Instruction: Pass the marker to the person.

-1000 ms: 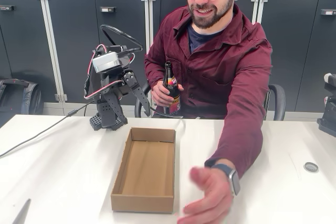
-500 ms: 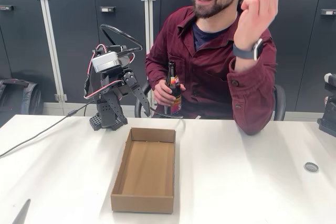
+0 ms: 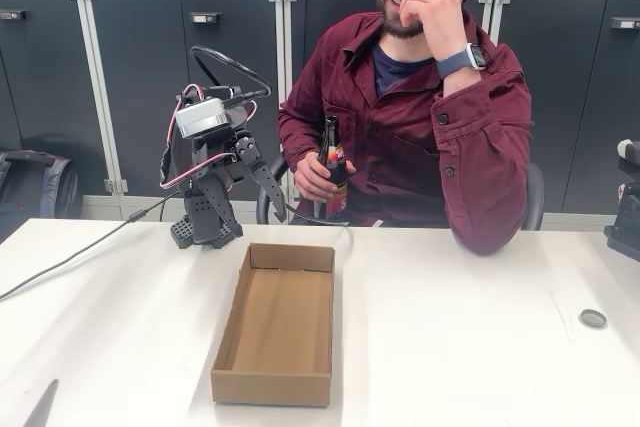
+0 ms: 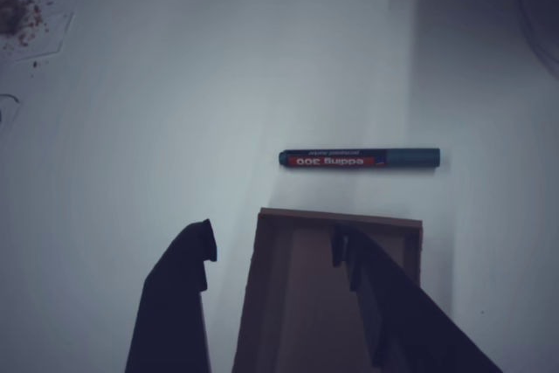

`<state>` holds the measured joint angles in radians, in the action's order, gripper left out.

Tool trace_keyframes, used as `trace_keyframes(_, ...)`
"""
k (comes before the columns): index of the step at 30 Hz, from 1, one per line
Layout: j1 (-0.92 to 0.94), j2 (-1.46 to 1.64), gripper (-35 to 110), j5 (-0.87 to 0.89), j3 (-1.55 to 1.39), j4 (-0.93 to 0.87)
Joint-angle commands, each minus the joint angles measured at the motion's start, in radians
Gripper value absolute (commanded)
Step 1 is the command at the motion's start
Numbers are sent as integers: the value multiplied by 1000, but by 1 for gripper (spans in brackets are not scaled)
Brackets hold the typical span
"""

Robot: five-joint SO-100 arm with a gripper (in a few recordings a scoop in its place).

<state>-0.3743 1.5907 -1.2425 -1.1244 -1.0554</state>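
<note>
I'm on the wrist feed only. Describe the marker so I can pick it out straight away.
Find the cardboard box between the open end effector's fingers at the bottom of the wrist view. Just past its far rim, on the white table, lies the marker, parallel to that rim. It is slim and dark with a red-and-white label.

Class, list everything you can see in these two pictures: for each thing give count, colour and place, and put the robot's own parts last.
Marker: one, green ends, dark barrel with red label, lying on the table just beyond the box's short end in the wrist view.
Box: one, brown cardboard, open and empty, mid-table.
Table: one, white.
Bottle: one, dark glass, in the person's hand.
Person: one, maroon shirt, seated behind the table, other hand at the face.
Cabinets: several, dark grey, behind.
Cable: one, grey, across the table's left.
Arm: one, black, folded at the table's back.
Gripper: one, black, open above the box.
</note>
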Motion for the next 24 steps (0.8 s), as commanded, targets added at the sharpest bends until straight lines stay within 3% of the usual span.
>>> trace_keyframes(1, -6, 77, 29, -5, 23, 8)
trace_keyframes(24, -8, 78, 30, -6, 23, 2)
